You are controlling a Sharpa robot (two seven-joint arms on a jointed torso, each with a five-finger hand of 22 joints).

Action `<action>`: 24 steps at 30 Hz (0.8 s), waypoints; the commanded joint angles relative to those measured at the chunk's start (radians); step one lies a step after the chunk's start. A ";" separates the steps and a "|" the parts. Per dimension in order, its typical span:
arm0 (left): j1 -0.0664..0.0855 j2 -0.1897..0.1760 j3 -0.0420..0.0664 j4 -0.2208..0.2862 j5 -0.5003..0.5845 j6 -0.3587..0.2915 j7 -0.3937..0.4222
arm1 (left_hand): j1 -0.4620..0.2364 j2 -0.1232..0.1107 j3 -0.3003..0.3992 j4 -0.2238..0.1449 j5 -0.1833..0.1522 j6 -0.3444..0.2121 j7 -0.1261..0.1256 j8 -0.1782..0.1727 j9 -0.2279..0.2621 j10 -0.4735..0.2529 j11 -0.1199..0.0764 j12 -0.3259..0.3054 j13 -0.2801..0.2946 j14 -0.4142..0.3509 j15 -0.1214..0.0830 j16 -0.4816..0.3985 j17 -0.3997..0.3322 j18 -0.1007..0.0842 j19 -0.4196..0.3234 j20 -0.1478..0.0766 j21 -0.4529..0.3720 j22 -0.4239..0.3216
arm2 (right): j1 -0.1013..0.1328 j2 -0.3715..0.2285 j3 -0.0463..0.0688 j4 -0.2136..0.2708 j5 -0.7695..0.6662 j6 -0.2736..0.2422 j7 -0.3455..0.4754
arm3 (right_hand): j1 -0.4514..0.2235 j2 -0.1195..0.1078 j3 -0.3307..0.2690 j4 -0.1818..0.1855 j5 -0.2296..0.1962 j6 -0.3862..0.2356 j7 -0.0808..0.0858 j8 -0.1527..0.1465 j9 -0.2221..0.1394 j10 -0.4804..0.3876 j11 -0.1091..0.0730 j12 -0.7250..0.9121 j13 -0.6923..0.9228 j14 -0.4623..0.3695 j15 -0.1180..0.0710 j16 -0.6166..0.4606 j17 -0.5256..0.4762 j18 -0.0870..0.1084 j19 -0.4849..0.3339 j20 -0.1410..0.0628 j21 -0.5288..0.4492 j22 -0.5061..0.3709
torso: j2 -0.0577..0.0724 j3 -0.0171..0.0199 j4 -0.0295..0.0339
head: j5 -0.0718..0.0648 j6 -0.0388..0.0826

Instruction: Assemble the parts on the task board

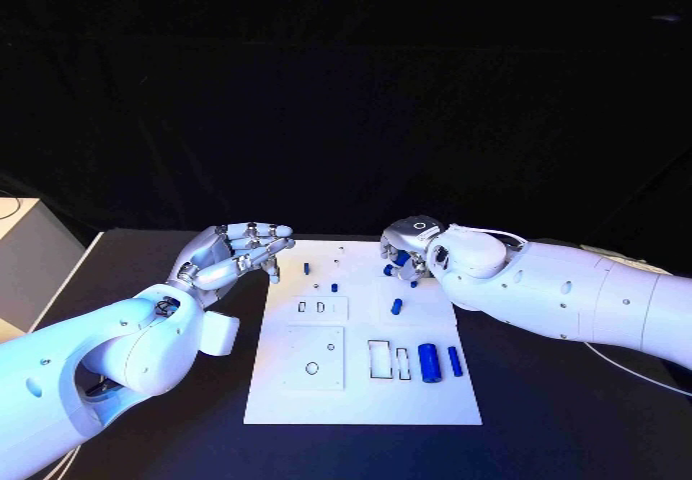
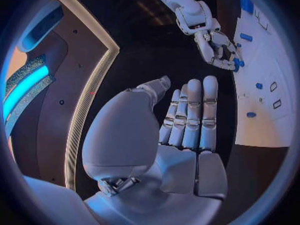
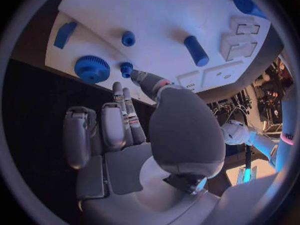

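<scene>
Right hand (image 1: 408, 250) reaching over far right of task board (image 1: 361, 400), fingertips at small blue part (image 3: 127, 69). Left hand (image 1: 231, 255) hovering empty, fingers apart, beside left edge. Loose cylinders (image 1: 428, 359) lying near right; assembly barely beginning.

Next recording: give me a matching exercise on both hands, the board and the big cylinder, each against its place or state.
1. left hand
2. right hand
3. large blue cylinder
4. task board

A. lies on the board's near right part
B. white plate carrying the parts
C. holds nothing, beside the board's left edge
D. fingertips at a small blue part at the board's far end

Pairs: 1-C, 2-D, 3-A, 4-B
</scene>
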 commanded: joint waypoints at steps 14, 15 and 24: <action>0.000 -0.003 0.003 0.008 -0.004 0.014 0.000 | -0.014 -0.001 0.006 0.003 -0.004 -0.004 0.002 0.002 0.001 -0.003 0.006 -0.004 0.001 0.005 0.000 0.006 0.002 0.014 -0.006 -0.002 0.008 0.002 | -0.006 0.007 -0.001 -0.009 -0.009 0.026 0.009 | 0.003 0.010 0.003 0.011 0.008 0.001 0.006 0.001 0.004 0.000 -0.002 0.000 0.003 0.034 0.001 0.004 0.000 -0.019 0.017 0.001 0.005 0.073 | 0.014 -0.0001 0.0017 | 0.001 0.001; 0.000 -0.003 0.003 0.008 -0.004 0.013 0.000 | -0.014 -0.001 0.006 0.003 -0.004 -0.004 0.002 0.002 0.001 -0.003 0.006 -0.004 0.001 0.005 0.000 0.006 0.002 0.014 -0.006 -0.002 0.008 0.002 | -0.006 0.007 -0.001 -0.009 -0.008 0.026 0.009 | 0.003 0.010 0.003 0.011 0.008 0.001 0.006 0.001 0.004 0.000 -0.002 0.000 0.003 0.034 0.001 0.004 0.000 -0.019 0.017 0.001 0.005 0.073 | 0.014 -0.0002 0.0016 | 0.001 0.001; 0.000 -0.004 0.004 0.008 -0.004 0.013 -0.002 | -0.016 0.001 0.007 0.005 -0.003 -0.004 0.002 0.002 0.001 -0.003 0.006 -0.004 0.001 0.005 0.000 0.007 0.003 0.014 -0.007 -0.001 0.010 0.003 | -0.006 0.013 -0.001 -0.014 0.003 0.030 0.016 | 0.004 0.022 0.013 0.020 0.016 0.009 0.014 0.006 0.011 0.005 0.002 0.000 0.004 0.032 0.003 0.008 0.000 -0.019 0.015 0.002 0.005 0.074 | 0.019 -0.0003 0.0029 | 0.003 0.003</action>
